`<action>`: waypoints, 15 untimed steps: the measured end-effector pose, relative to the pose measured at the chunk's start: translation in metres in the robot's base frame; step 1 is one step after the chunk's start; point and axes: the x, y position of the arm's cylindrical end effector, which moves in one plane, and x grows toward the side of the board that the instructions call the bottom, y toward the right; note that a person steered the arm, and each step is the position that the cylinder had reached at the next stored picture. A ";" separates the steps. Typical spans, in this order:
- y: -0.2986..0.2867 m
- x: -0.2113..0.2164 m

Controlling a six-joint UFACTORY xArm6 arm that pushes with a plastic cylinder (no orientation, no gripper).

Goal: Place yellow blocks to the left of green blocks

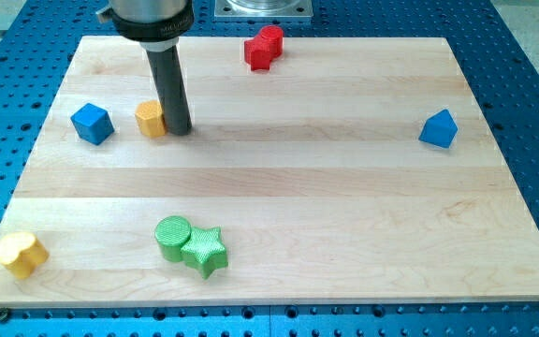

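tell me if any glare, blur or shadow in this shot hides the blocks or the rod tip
Camera view: sharp and evenly lit throughout, with only a mild sheen on the wooden board; shadows are soft and short; my tip is crisp, right beside the orange-yellow block; the green star and green cylinder show clear edges.

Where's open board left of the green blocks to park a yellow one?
Free: between the yellow heart and the green cylinder. Green star touches that cylinder. Crowded at the view's upper left: my tip against the orange block, beside the blue cube.
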 end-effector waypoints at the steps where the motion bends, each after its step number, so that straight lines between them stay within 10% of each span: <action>1: -0.021 -0.019; 7: -0.090 0.094; 15: -0.126 0.091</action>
